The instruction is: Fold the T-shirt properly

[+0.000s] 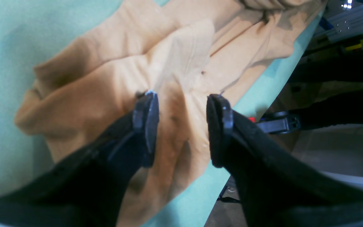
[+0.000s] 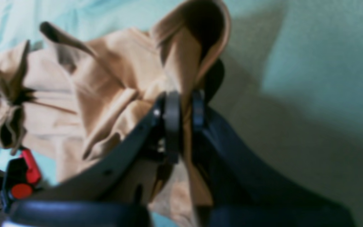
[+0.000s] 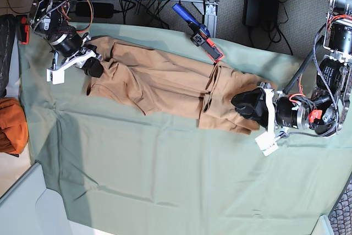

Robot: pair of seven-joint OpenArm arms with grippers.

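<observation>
1. The left gripper (image 1: 181, 126) is hovering with jaws spread over one end of the T-shirt (image 3: 165, 83), a ridge of tan fabric lying between its fingertips, nothing pinched.
2. The T-shirt is lying bunched into a long band on the green cloth (image 3: 165, 180), its long axis running from one arm to the other.
3. The right gripper (image 2: 184, 116) is sitting at the opposite end, jaws pressed together on a raised fold of the T-shirt.
4. Judging by this, each arm is nearest its own end, so spreading lengthwise looks likely.
</observation>
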